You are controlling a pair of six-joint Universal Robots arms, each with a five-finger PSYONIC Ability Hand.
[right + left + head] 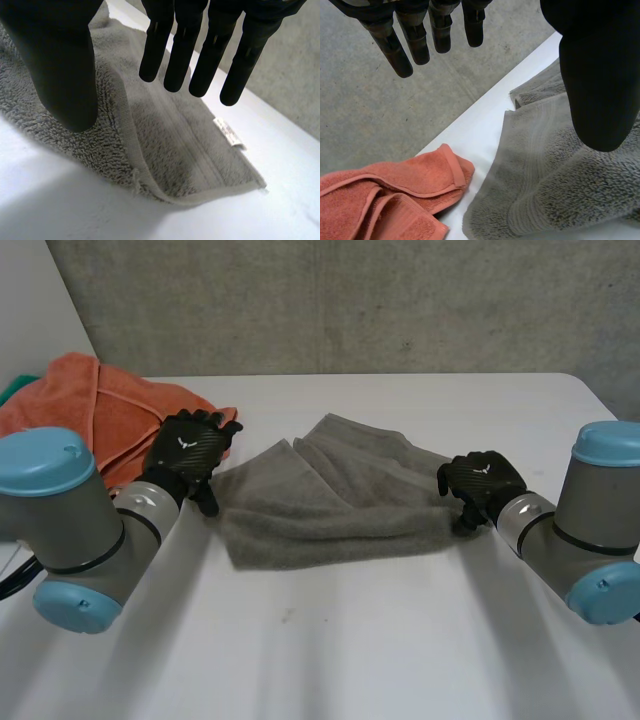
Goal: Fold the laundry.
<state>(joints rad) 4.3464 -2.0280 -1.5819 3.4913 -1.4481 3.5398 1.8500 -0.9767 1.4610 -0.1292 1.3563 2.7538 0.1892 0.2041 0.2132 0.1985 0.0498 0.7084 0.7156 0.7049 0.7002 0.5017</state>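
Orange terry: one towel (100,410), bunched in a heap at the table's left rear. A narrow strip of white shows between it and the grey towel in the left wrist view.

Hands, two. The left hand (190,455) hangs between the two towels, over the grey towel's left edge. In its wrist view the fingers (420,40) are straight and spread away from the thumb, which is above the grey pile; nothing is held.

Grey towel (330,490), one, the work piece: it lies rumpled and loosely doubled at the table's middle, its long near edge running across between the hands. One small white label (227,132) sits on its hemmed end near the right hand's fingertips.

The right hand (482,482) is at the grey towel's right end. Its fingers (182,50) are straight, the thumb stands apart over the pile, and it grips nothing.

Table (350,640), one, white. Its whole near half is bare in front of the grey towel, and a bare band runs behind the towel to the far edge, below the concrete wall (350,300).
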